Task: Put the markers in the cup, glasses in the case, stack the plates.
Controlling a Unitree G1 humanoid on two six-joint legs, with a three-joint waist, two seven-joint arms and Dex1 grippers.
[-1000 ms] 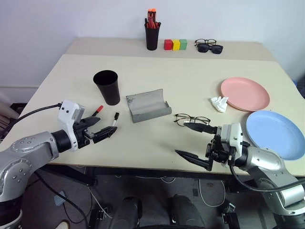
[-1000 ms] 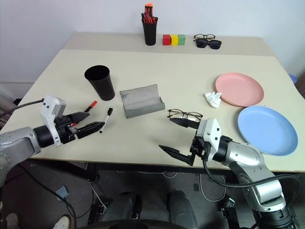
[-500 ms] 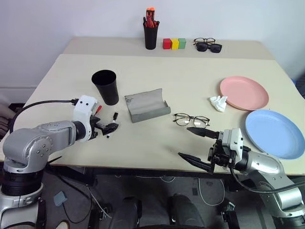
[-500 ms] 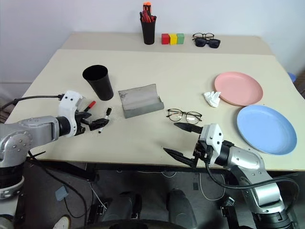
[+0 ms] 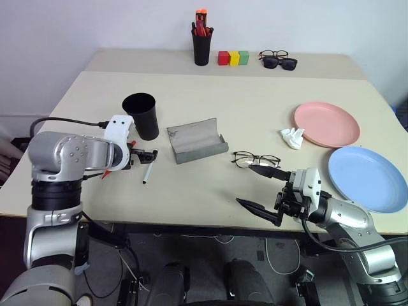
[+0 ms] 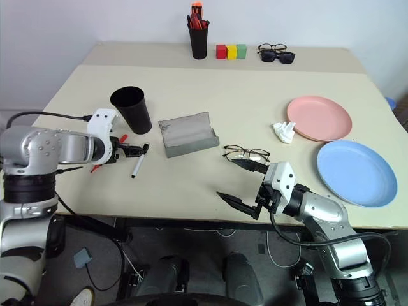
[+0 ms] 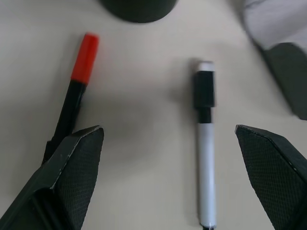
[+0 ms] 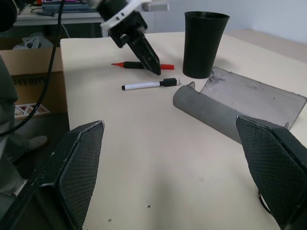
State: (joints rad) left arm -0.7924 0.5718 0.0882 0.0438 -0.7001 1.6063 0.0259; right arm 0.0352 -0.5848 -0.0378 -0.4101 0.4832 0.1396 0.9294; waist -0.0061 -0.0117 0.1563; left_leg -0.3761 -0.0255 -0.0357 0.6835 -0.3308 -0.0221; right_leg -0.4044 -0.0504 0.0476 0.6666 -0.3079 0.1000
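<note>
I hold the left gripper with jaws spread wide above the white marker lying beside the cup, ready to straddle it; the right gripper's jaws gape empty near the glasses.

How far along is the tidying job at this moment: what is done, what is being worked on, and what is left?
Nothing is done yet. In hand: the open left gripper is poised over the red-capped marker and the white marker, both lying on the table beside the black cup. Left: the clear glasses lie outside the open grey case; the pink plate and blue plate sit unstacked. The right gripper is open, holding nothing.
</note>
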